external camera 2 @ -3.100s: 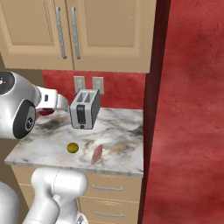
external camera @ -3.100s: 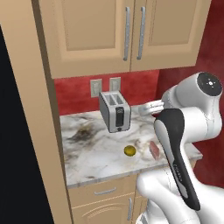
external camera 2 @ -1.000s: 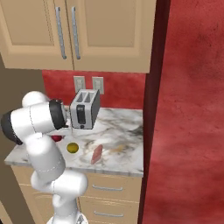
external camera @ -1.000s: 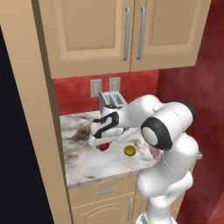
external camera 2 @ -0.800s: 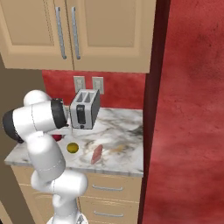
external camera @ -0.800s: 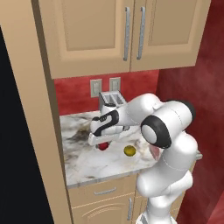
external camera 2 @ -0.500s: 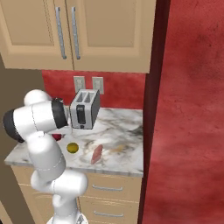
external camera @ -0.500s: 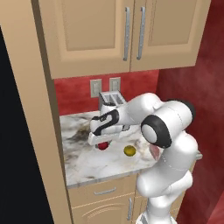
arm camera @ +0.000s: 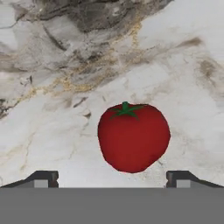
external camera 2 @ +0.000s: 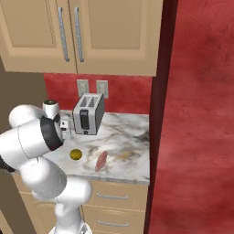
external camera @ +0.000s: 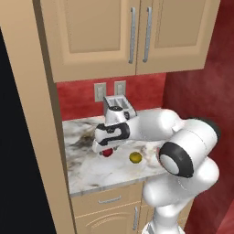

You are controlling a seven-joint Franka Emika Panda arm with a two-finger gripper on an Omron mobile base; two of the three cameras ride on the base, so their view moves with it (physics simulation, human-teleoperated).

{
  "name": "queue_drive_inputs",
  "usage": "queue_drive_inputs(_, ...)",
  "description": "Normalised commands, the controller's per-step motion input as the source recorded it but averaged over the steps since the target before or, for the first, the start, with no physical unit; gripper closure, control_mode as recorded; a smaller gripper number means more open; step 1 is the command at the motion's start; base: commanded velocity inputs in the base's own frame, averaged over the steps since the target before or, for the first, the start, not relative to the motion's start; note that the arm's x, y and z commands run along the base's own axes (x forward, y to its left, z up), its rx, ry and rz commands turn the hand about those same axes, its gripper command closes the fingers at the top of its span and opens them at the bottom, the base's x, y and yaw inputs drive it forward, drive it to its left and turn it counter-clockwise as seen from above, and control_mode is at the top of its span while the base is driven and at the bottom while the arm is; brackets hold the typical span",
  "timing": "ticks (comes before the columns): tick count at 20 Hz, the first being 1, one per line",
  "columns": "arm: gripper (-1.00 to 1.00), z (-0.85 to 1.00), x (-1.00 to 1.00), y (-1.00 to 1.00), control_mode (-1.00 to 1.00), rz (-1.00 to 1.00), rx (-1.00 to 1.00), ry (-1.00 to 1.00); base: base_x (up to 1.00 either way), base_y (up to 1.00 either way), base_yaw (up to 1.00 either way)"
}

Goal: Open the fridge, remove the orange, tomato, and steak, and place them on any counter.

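Tomato (arm camera: 133, 137) sits on the marbled counter (external camera: 91, 167), red and glossy with a small green stem star on top; in the hand view it lies between the two dark finger tips (arm camera: 42, 178), which stand far apart on either side of it and do not touch it. Gripper (external camera: 106, 150) spread wide, holding nothing, hanging directly over the tomato (external camera: 107, 153) on the left part of the worktop, in front of the toaster (external camera: 118, 106). Orange (external camera: 135, 157), small and yellowish, rests on the counter just right of the tomato, apart from it. Steak (external camera 2: 101, 160), a flat pinkish slab, lies on the stone further right, seen clearly from the right base camera, with the orange (external camera 2: 76, 154) to its left. From the same camera the steel toaster (external camera 2: 88, 114) stands at the back against the red wall, below two wall outlets (external camera 2: 89, 87). Dark brown veining marks the counter near the far left corner and again toward the right edge. Beige upper cabinets (external camera: 132, 34) with long steel handles hang above the worktop; beige drawers (external camera: 107, 200) with steel handles sit below it. A tall beige panel borders the counter on the left, with the very dark fridge (external camera: 18, 151) side beyond it. White arm reaches from the right, low across the counter, toward the tomato.
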Motion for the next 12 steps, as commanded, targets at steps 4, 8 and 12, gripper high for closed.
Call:
queue_drive_inputs(4,-1.00,0.73,-0.71,-0.33,-1.00,0.00,0.00,-0.27,0.00,0.00,0.00)
queue_drive_inputs(8,-1.00,0.90,-0.82,-0.51,-1.00,0.00,0.00,-0.29,0.00,0.00,0.00)
queue_drive_inputs(12,-1.00,0.87,-0.99,-0.62,-1.00,0.00,0.00,-0.27,0.00,0.00,0.00)
